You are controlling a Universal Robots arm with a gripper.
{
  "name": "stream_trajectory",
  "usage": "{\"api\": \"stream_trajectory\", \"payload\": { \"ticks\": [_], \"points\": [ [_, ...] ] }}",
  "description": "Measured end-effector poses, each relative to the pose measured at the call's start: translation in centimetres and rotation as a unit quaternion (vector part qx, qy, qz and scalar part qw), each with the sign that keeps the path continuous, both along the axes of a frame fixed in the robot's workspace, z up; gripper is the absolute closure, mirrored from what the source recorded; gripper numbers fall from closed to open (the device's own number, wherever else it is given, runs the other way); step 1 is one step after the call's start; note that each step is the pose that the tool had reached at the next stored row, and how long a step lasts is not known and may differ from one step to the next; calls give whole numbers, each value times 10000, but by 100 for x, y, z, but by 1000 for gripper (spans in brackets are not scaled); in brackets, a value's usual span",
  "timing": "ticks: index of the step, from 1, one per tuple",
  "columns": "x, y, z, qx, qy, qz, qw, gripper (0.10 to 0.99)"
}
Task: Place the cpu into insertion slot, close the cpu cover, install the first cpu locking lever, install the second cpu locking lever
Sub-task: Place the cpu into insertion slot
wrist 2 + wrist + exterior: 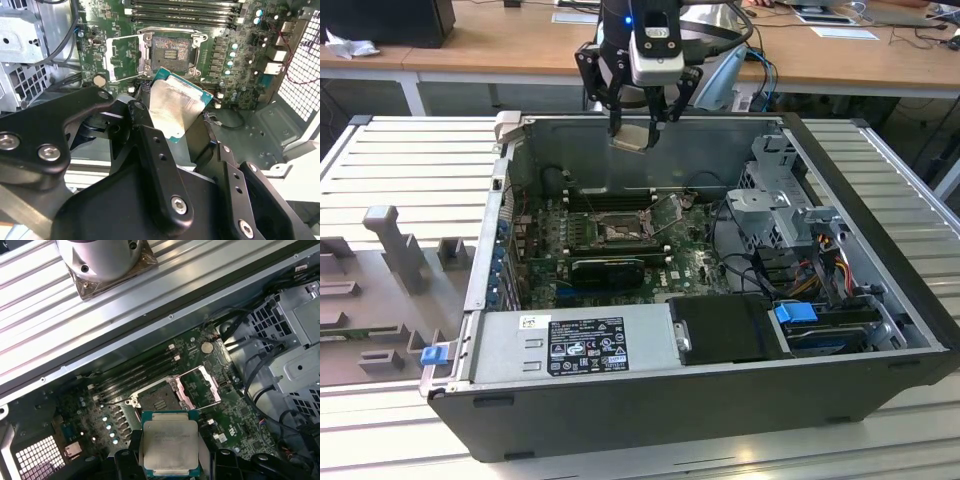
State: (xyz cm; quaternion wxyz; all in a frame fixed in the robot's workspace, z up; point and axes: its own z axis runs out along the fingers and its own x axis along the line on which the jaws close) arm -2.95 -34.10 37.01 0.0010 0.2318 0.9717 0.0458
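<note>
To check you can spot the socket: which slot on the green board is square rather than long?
The insertion slot, square with a metal rim, beside the opened cpu cover; the memory slots are long, narrow and black.

No words or numbers can be read here. The grey box (510, 355) at the front of the computer case has a black label (588, 346) with white print and a small white sticker (534, 323), but the print is too tiny. The cpu (170, 442) has faint marks on top, too dim to read.
</note>
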Motion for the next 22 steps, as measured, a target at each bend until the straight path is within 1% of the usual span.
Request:
{"api": "stream_trajectory", "payload": {
  "ticks": [6,22],
  "points": [
    [0,0,-3,0,0,-190,9998,557],
    [0,0,-9,0,0,-488,9988,557]
  ]
}}
